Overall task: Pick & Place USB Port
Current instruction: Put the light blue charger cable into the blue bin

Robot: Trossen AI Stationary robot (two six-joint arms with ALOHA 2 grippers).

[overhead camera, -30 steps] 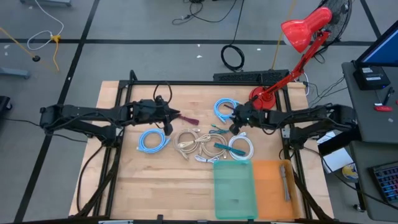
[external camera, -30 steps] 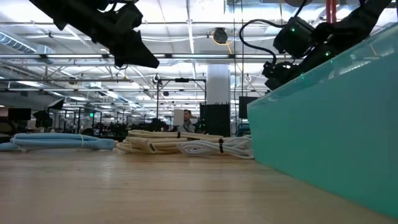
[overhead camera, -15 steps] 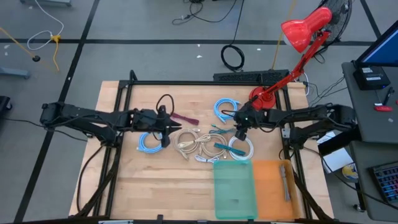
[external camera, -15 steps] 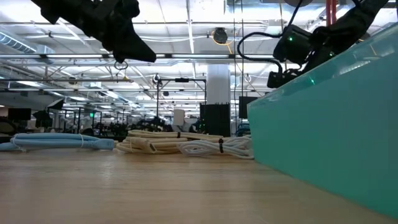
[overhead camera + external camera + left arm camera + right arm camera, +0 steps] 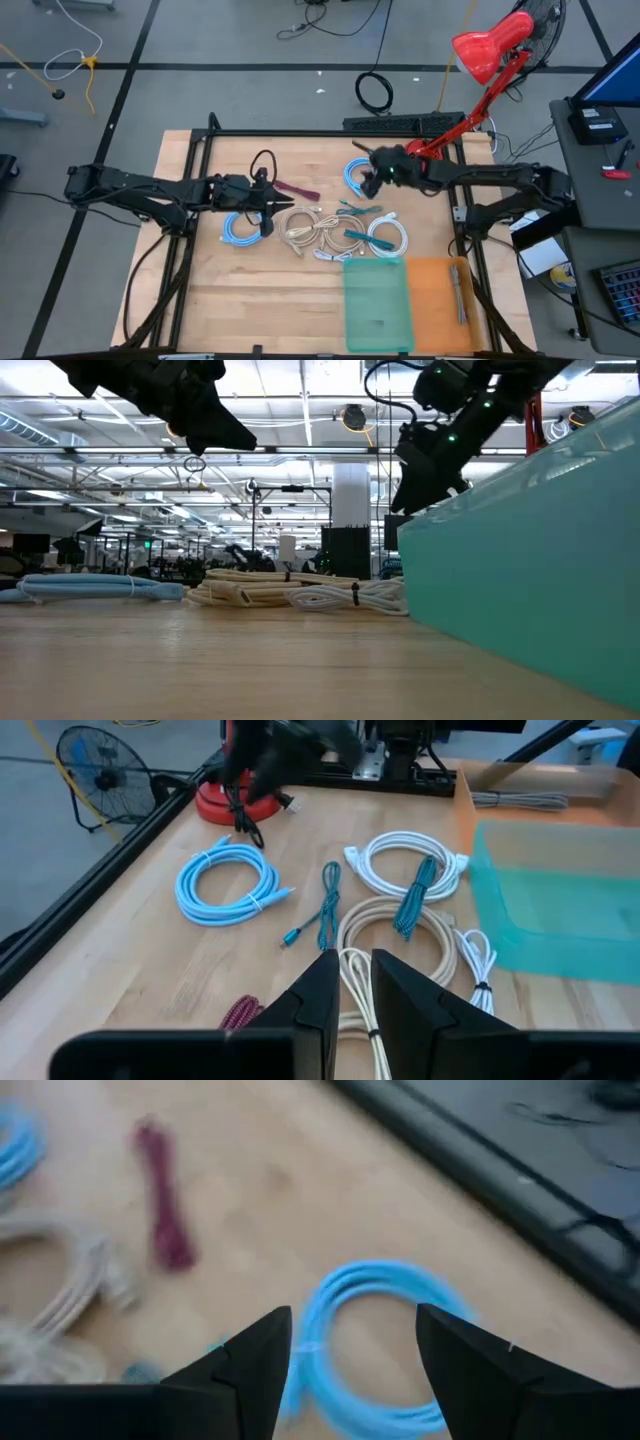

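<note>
Right gripper [image 5: 371, 178] over blue cable coil [image 5: 358, 175] near surface's far edge, fingers spread, empty. Left gripper [image 5: 268, 196] left of centre, above cream cables [image 5: 305, 229], fingers nearly together, holding nothing.

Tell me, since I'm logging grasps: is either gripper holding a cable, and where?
Neither. The right gripper is open over a blue cable coil; the left gripper grips nothing.

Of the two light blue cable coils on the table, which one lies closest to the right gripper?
The light blue coil at the far edge, beside the red lamp base; the right gripper hovers over it. The other blue coil lies by the left arm.
</note>
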